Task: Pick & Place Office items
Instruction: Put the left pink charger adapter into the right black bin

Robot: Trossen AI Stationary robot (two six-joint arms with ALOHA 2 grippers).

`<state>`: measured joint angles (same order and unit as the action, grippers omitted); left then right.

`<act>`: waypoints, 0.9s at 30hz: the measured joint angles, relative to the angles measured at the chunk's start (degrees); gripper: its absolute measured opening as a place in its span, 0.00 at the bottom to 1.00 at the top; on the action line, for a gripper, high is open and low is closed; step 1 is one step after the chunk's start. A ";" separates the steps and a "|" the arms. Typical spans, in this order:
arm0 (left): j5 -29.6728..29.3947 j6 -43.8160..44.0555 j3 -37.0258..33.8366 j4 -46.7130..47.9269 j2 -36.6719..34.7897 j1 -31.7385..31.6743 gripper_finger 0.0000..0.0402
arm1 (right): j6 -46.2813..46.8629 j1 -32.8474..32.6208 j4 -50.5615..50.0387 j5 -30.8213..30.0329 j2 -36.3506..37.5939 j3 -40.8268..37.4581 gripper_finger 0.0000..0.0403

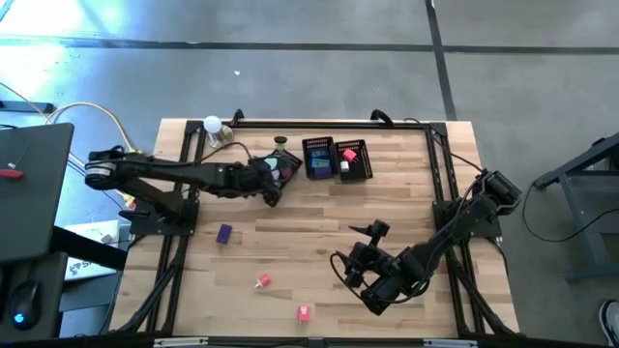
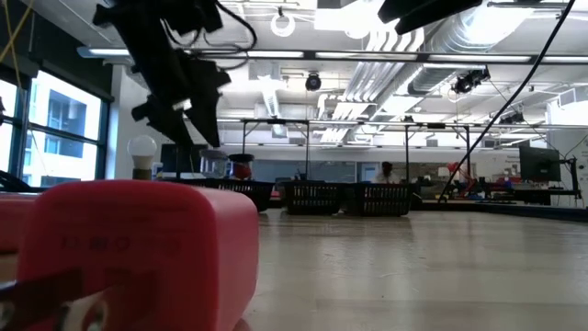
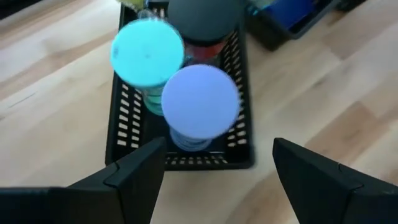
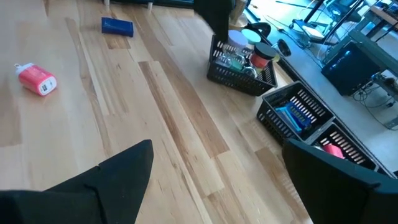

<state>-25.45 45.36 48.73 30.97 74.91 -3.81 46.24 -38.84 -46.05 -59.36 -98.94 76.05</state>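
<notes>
High view: three black mesh baskets [image 1: 319, 158] at the wooden worktop's [image 1: 319, 232] far edge hold items; a purple block [image 1: 224, 233], small red cylinder [image 1: 261, 281] and pink block [image 1: 304, 312] are left loose near the front. The right gripper [image 1: 375, 290] waits spread near the front-right corner.

Left wrist view: the left gripper [image 3: 217, 165] hovers spread above the leftmost basket [image 3: 121, 134], where teal [image 3: 147, 51] and lavender cylinders [image 3: 200, 99] stand, seemingly released.

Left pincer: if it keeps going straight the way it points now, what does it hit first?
Most likely the lilac-topped cylinder standing in the black mesh basket. The left pincer hangs open over it, the cap centred between its fingers; the teal-topped cylinder sits beside it. Depth is unclear.
</notes>
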 joint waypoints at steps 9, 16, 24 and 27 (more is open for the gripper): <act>0.11 0.96 0.00 3.41 -10.00 9.09 0.72 | 0.00 0.01 0.29 1.45 0.00 0.00 0.86; -0.37 -0.43 -0.01 4.01 -11.65 22.81 0.72 | 0.00 0.01 0.53 1.47 0.00 0.00 0.86; 0.24 5.07 -0.02 2.76 -10.49 37.55 0.72 | 0.00 0.00 0.93 1.27 0.00 0.02 0.86; 0.25 4.56 -0.04 0.62 -9.98 41.22 0.72 | 0.00 0.09 0.97 1.21 0.00 0.02 0.86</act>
<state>-25.20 49.91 48.69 31.59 64.93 37.40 46.24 -38.75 -45.08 -58.15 -98.94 76.07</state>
